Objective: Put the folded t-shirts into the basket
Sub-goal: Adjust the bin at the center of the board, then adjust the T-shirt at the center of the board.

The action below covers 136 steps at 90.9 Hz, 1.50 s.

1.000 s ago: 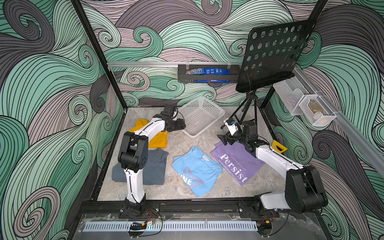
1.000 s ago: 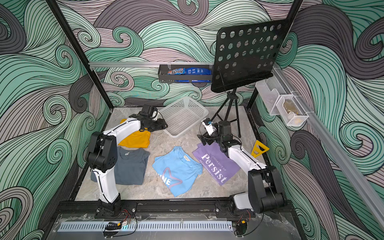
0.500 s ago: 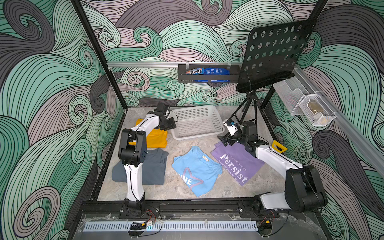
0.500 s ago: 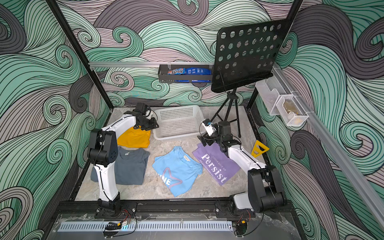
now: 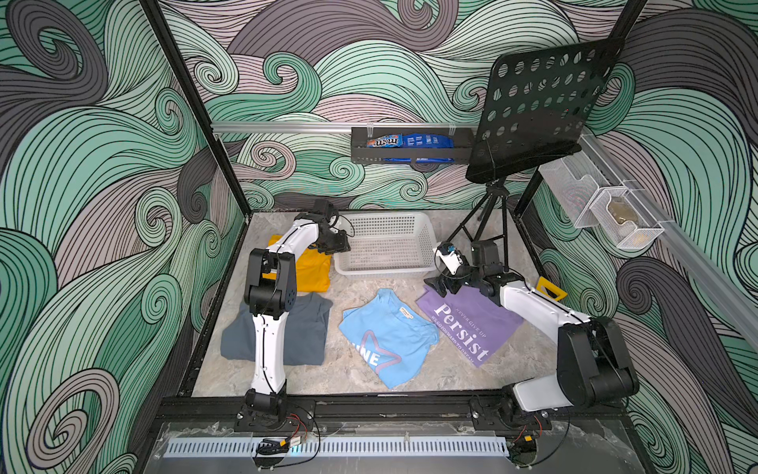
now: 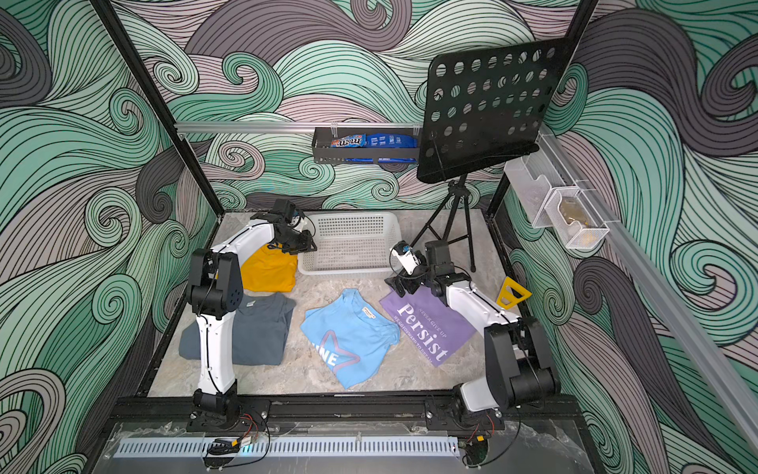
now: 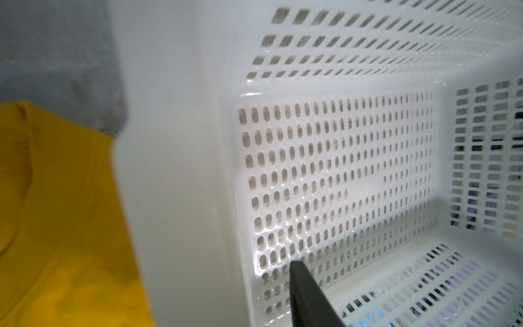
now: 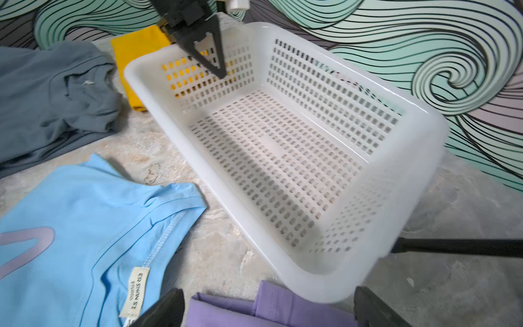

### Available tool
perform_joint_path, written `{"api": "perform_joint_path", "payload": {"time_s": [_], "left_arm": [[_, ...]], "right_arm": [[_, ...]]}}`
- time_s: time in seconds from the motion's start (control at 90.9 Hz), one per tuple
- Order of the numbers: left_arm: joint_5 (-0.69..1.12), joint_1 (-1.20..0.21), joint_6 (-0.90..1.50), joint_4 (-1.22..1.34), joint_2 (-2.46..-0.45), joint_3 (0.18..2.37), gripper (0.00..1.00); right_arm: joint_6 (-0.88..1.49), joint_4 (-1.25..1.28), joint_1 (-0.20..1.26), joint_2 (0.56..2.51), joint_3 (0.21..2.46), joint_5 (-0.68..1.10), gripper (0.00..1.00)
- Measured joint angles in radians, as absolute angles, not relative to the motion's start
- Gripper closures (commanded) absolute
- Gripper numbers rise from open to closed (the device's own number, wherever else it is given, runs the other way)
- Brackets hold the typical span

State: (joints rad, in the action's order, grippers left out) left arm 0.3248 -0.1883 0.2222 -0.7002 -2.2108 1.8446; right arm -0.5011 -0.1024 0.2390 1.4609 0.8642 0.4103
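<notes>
Your left end effector (image 5: 343,243) stood at the short wall of the basket (image 5: 383,271). One black finger (image 7: 308,300) was inside, close to that wall. The other finger hid behind the rim, so I cannot tell if you pinched the wall or only stood over it. I think you had just turned the basket straight. The basket lay flat and empty between your two end effectors.

Your right end effector (image 5: 443,287) was spread wide and held nothing. It hung just over the corner of the lavender shirt (image 5: 463,328), and I think it was ready to grab it. The light blue shirt (image 5: 385,336) lay near that end effector. The yellow shirt (image 5: 313,275) lay just beside the left one, and the grey shirt (image 5: 305,332) lay nearer your arm bases. All four were outside the basket.

The surface (image 5: 352,287) looked like pale stone. The walls had green and grey waves. A black music stand (image 5: 537,111) rose behind your right end effector, and a black rack (image 5: 410,154) with snack bags hung on the back wall
</notes>
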Motion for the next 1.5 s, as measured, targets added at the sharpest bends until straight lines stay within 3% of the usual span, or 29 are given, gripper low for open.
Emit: {"api": "perform_joint_path", "payload": {"time_s": [0.088,0.176,0.275,0.429,0.594,0.748,0.98,1.277,1.497], "left_arm": [[0.327,-0.191,0.217,-0.715,-2.211,1.877,0.39],[0.328,-0.186,0.174,-0.726,-2.196,1.891,0.2],[0.333,-0.165,0.102,-0.764,-2.134,1.866,0.13],[0.352,-0.118,-0.091,-0.83,-1.892,1.693,0.15],[0.445,-0.118,-0.401,-0.89,-1.557,1.383,0.18],[0.498,-0.228,-0.639,-0.894,-1.378,1.036,0.22],[0.417,-0.472,-0.805,-0.819,-1.437,0.915,0.26],[0.28,-0.638,-0.874,-0.822,-1.679,0.99,0.24],[0.221,-0.725,-0.906,-0.884,-1.695,0.998,0.24]], "right_arm": [[-0.57,-0.18,0.311,1.46,0.883,0.399,0.1],[-0.628,-0.247,0.421,1.46,0.871,0.375,0.15],[-0.676,-0.289,0.564,1.46,0.821,0.328,0.18],[-0.718,-0.348,0.703,1.461,0.74,0.287,0.18],[-0.736,-0.382,0.656,1.412,0.702,0.297,0.15],[-0.753,-0.4,0.584,1.352,0.7,0.35,0.16],[-0.768,-0.371,0.567,1.377,0.619,0.287,0.18],[-0.775,-0.313,0.529,1.433,0.626,0.244,0.22],[-0.754,-0.294,0.509,1.51,0.706,0.242,0.23]]}}
